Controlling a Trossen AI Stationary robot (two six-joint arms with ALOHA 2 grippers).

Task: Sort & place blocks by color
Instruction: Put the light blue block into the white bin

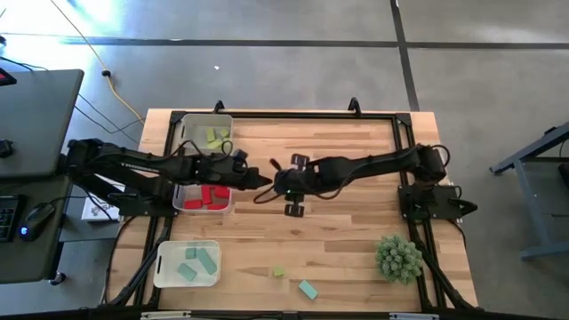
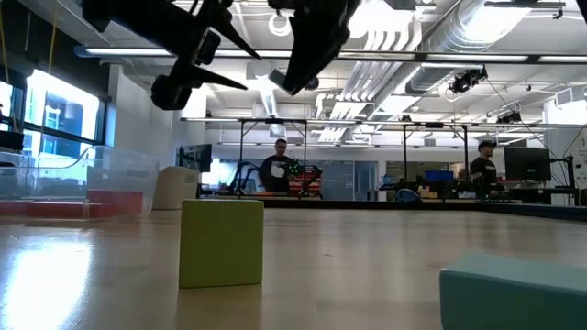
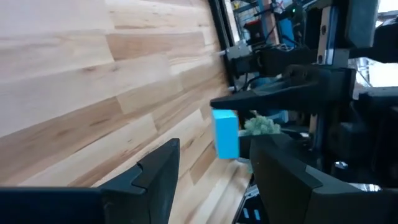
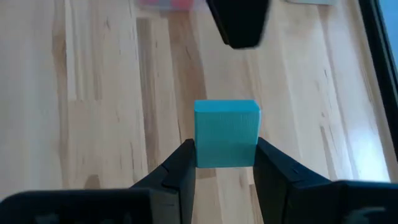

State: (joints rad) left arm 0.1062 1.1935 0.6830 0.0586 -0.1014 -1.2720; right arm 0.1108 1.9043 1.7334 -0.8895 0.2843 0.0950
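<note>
My right gripper [image 4: 225, 155] is shut on a teal block [image 4: 227, 132] above the middle of the table [image 1: 356, 222]. My left gripper [image 3: 214, 177] stands open just to the left of it [image 1: 263, 179]. Its fingers point at the teal block [image 3: 226, 134] without touching it. Three clear bins stand on the left. The far bin [image 1: 210, 133] holds yellow-green blocks, the middle bin [image 1: 203, 198] red blocks, and the near bin [image 1: 188, 264] teal blocks. A loose yellow-green block [image 1: 278, 272] and a loose teal block [image 1: 308, 289] lie near the front edge. My right gripper pinches the teal block by two opposite sides [image 4: 202, 152] between its two fingers. The fingers come slanting down from the table's right side. The block is lifted clear of the table, and most of it stands out beyond the fingertips.
A spiky green plant ball [image 1: 398, 258] sits at the front right. A black frame [image 1: 293, 114] runs around the tabletop. In the low view the loose yellow-green block [image 2: 221, 243] and the loose teal block [image 2: 514, 291] stand close to the camera. People show in the room beyond.
</note>
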